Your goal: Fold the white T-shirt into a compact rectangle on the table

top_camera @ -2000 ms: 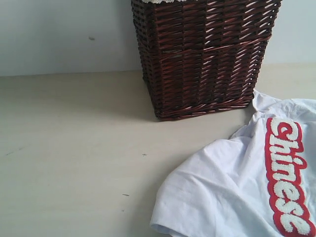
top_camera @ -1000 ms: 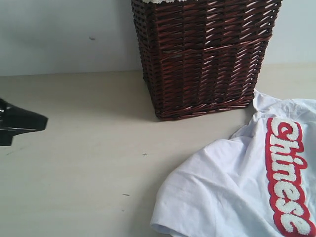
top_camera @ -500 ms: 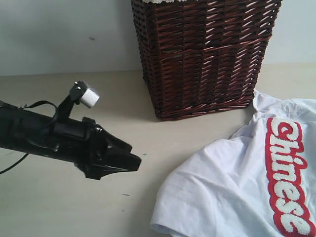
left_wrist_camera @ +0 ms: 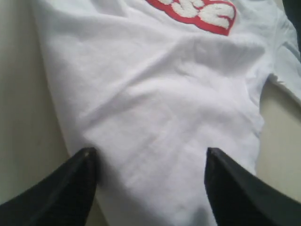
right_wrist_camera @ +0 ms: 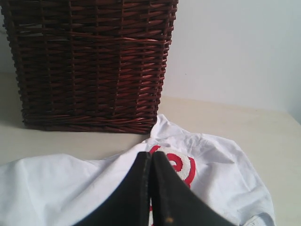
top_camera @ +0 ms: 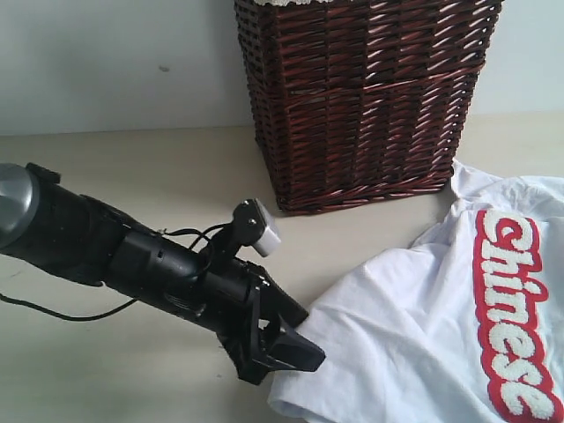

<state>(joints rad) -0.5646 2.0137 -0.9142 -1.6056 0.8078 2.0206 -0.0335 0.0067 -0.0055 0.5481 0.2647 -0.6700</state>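
The left gripper (top_camera: 295, 348) stood released, its two black fingers (left_wrist_camera: 70, 183) spread wide with nothing clamped between them. In the left wrist view the fingers straddled a wrinkled plain area of the white T-shirt (left_wrist_camera: 164, 94) close to its edge. Whether the tips pressed on the cloth could not be determined. The left arm (top_camera: 97, 247) lay low and nearly level across the table (top_camera: 106, 388), angled down toward the near left edge of the garment. It carried a small white-capped module (top_camera: 260, 231) on top, and a thin black cable (top_camera: 70, 315) trailed beneath it.

The right gripper (right_wrist_camera: 150, 162) was clenched, its fingers pressed flat together and holding nothing, held up at the near side, back from the red-outlined lettering (right_wrist_camera: 181, 165).

The T-shirt lay unfolded and rumpled on the right part of the pale beige table, with the "Chinese" print facing up. A dark brown wicker basket (top_camera: 361, 106) stood behind it at the far side, close to one corner of the cloth. A plain pale wall (top_camera: 115, 62) closed the scene behind the table.
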